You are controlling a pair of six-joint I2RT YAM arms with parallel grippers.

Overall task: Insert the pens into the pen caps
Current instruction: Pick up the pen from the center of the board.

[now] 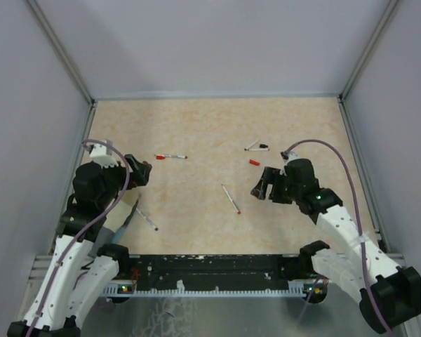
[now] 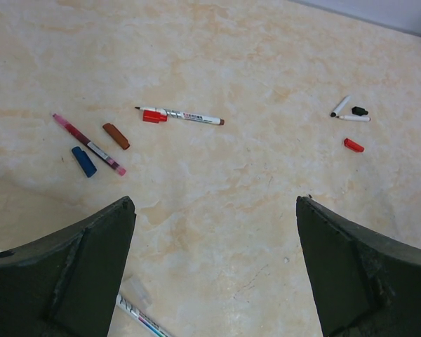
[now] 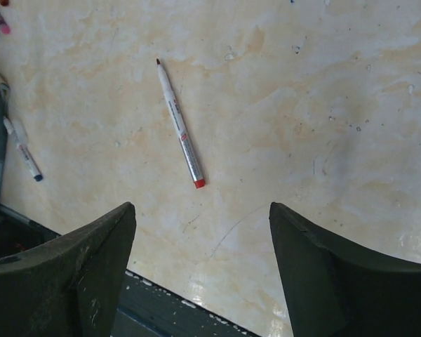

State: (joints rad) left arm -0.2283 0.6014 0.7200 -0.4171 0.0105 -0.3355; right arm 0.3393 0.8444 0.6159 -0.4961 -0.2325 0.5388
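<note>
Pens: we find none of them held. A red-ended pen (image 1: 231, 199) lies loose mid-table, a second pen (image 1: 172, 156) farther back on the left, a third pen (image 1: 146, 220) beside the left arm, and a white pair (image 1: 255, 146) of short pieces at the back right, too small to tell apart.
Caps: a lone red cap (image 1: 254, 162) lies just in front of the white pair; another red cap (image 2: 152, 116) lies against the second pen; a black cap (image 2: 359, 111) sits between the white pair.
Left side: the left gripper (image 1: 140, 170) has its fingers spread wide with nothing between them, just left of the second pen.
Right side: the right gripper (image 1: 264, 184) is likewise spread and empty, to the right of the red-ended pen.
Surface: the table (image 1: 196, 126) is beige and marbled; up close we see faint scratches and specks.
Room: pale grey walls (image 1: 217, 42) on three sides, with metal posts (image 1: 62, 53) at the corners.
Wrist views only: a pink pen (image 2: 89, 145) with a brown cap (image 2: 116, 135) and a blue cap (image 2: 84, 161) on either side of it — the top view hides them behind the gripper.
Right wrist only: the red-ended pen's fine dark tip.
</note>
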